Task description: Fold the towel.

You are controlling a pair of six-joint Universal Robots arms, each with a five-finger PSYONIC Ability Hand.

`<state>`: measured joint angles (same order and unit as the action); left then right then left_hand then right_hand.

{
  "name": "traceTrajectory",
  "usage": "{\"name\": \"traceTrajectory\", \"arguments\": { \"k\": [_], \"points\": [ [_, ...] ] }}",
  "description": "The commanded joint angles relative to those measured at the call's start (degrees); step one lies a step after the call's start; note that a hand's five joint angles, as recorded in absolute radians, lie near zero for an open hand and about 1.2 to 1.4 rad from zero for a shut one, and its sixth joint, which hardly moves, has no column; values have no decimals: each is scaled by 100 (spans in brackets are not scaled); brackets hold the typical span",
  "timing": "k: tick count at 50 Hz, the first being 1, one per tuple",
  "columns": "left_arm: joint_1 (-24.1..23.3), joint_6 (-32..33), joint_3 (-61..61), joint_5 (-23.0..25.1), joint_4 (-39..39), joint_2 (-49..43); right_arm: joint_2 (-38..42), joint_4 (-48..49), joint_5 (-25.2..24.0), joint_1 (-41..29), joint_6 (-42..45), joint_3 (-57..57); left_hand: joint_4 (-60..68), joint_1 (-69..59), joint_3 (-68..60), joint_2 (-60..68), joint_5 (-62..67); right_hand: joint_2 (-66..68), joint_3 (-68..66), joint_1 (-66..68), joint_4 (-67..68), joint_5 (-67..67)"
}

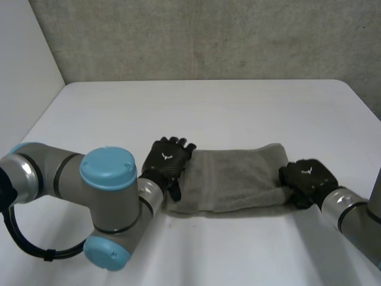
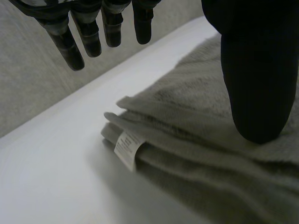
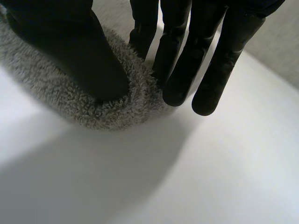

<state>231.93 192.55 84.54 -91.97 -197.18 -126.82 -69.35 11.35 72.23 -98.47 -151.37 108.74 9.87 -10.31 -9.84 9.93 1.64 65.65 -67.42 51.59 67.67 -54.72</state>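
Note:
The grey towel (image 1: 232, 179) lies on the white table (image 1: 208, 107) as a long folded strip running left to right. My left hand (image 1: 168, 159) moves just above its left end, fingers straight. In the left wrist view the thumb (image 2: 254, 70) is over the stacked layers of the towel (image 2: 187, 121), and the fingers (image 2: 84, 32) hang over bare table past the towel's end. My right hand (image 1: 306, 179) is at the towel's right front corner. There its thumb (image 3: 79, 51) presses into the towel (image 3: 117, 109) and the fingers (image 3: 187, 60) close against the fluffy edge, pinching it.
A white label (image 2: 127, 148) sticks out of the fold at the towel's left end. My left arm's grey and light-blue elbow (image 1: 107, 202) stands over the table's front left. A grey wall (image 1: 208, 36) runs behind the table's far edge.

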Motion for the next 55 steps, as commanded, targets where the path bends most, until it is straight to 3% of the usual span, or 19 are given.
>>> {"name": "traceTrajectory", "arguments": {
  "k": [1, 5, 8, 13, 15, 21, 23, 24, 25, 26, 27, 29, 35, 38, 43, 50, 55],
  "points": [
    [-165, 55, 493, -215, 119, 499, -114, 297, 186, -591, 389, -791, 102, -58, -105, 96, -75, 1435, -1258, 2841, 1233, -1528],
    [-130, 55, 599, -356, 110, 843, -45, 263, 545, -1934, 468, -1564, 102, -58, -105, 96, -75, 1435, -1258, 2841, 1233, -1528],
    [-69, 55, 722, -532, 119, 1283, 70, 245, 704, -2343, 521, -1822, 69, -24, -71, 62, -109, 1435, -1258, 2841, 1233, -1528],
    [406, 63, 1012, -831, 110, 2004, 816, 70, 836, -3632, 1021, -2602, 69, -24, -71, 62, -109, 1435, -1258, 2841, 1233, -1528],
    [782, 55, 1196, -849, 101, 2441, 1026, 34, 836, -3861, 1135, -2717, 69, -24, -71, 62, -109, 1435, -1258, 2841, 1233, -1528],
    [1074, 46, 1355, -814, 101, 2777, 1748, -19, 915, -4338, 1259, -2850, 69, -24, -71, 62, -109, 1435, -1258, 2841, 1233, -1528],
    [1065, 46, 1364, -813, 101, 2786, 1793, -19, 959, -4347, 1242, -2850, 69, -24, -71, 62, -109, 1435, -1258, 2841, 1233, -1528],
    [1065, 46, 1364, -813, 101, 2786, 1749, -19, 1038, -4329, 1198, -2841, 69, -24, -71, 62, -109, 75, 101, 1482, -127, -169],
    [1048, 20, 1364, -805, 101, 2777, 1749, -19, 1038, -4329, 1198, -2841, 69, -24, -71, 62, -109, 61, 115, 1468, -141, -155],
    [1030, -7, 1355, -805, 84, 2777, 1653, -19, 1134, -4303, 1137, -2806, 69, -24, -71, 62, -109, -2187, 2363, -780, -2389, 2093],
    [1030, -7, 1355, -805, 83, 2777, 1652, -19, 1135, -4303, 1136, -2806, 69, -24, -71, 62, -109, -2209, 2386, -803, -2411, 2116],
    [995, -155, 1250, -761, 48, 2716, 1189, -28, 1398, -4285, 874, -2710, 69, -24, -71, 62, -109, -5565, 5742, -4159, -5767, 5472],
    [942, -499, 916, -541, 40, 2478, 380, -45, 1513, -3575, -144, -2420, 153, -108, -155, 146, -25, -5565, 5742, -4159, -5767, 5472],
    [696, -798, 617, -418, 83, 2153, 220, -72, 1478, -3406, -455, -2349, 186, -142, -189, 180, 9, -5565, 5742, -4159, -5767, 5472],
    [300, -1149, 195, -374, 163, 1661, -96, -632, 987, -2609, -1428, -2261, 237, -192, -239, 230, 59, -5565, 5742, -4159, -5767, 5472],
    [20, -1509, -139, -374, 750, 758, 305, -1275, 188, -2019, -1983, -2401, 237, -192, -239, 230, 59, -5565, 5742, -4159, -5767, 5472],
    [2, -1483, -201, -409, 892, 211, 1011, -1346, 80, -1904, -1984, -2657, 220, -176, -222, 214, 43, -5565, 5742, -4159, -5767, 5472]
  ]
}}
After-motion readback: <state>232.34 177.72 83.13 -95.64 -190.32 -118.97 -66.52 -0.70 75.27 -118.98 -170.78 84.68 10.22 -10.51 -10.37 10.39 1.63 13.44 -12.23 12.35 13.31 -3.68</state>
